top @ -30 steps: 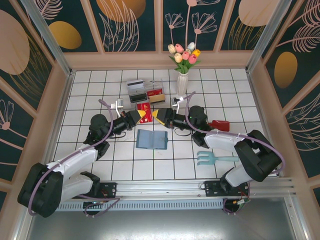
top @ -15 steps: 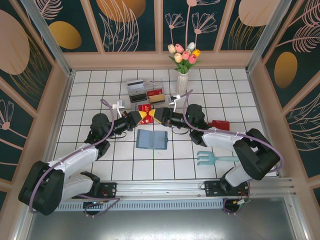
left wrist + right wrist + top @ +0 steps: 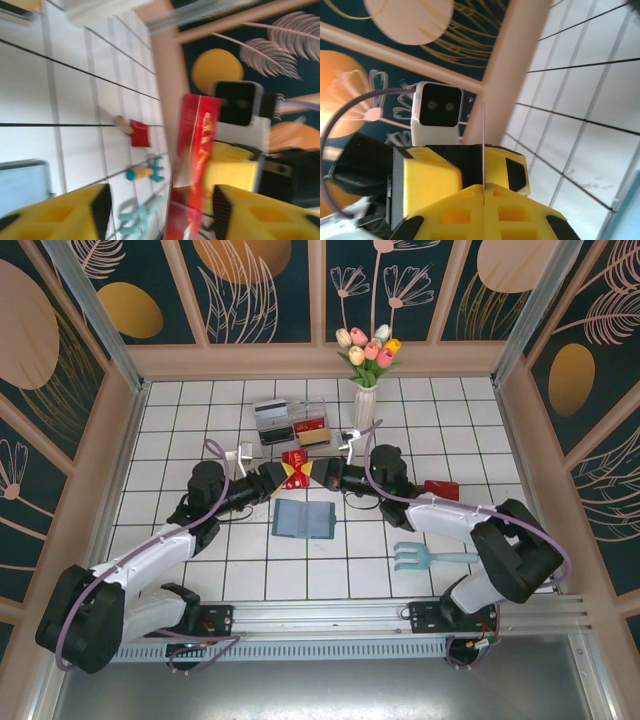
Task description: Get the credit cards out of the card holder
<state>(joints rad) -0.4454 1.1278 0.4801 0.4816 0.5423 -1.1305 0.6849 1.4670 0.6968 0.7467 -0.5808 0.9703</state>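
Note:
A red credit card (image 3: 294,468) hangs in the air between the two grippers, above and behind the card holder (image 3: 304,519), a teal bifold lying open on the tiles. My right gripper (image 3: 316,474) is shut on the card, which appears edge-on as a thin line (image 3: 483,145) rising from the closed yellow jaws (image 3: 484,192). My left gripper (image 3: 278,476) is open, and its fingers stand on either side of the red card (image 3: 195,165) without pressing on it. A corner of the card holder (image 3: 22,182) lies at the lower left of the left wrist view.
A clear tray (image 3: 290,422) with several cards stands behind the grippers. A white vase of tulips (image 3: 366,390) is at the back right. A red scoop (image 3: 440,490) and a light-blue rake (image 3: 430,557) lie to the right, beside the right arm.
The left gripper has opened and let go of the red card. The right gripper has shut on the card's other end. The left gripper moved slightly down.

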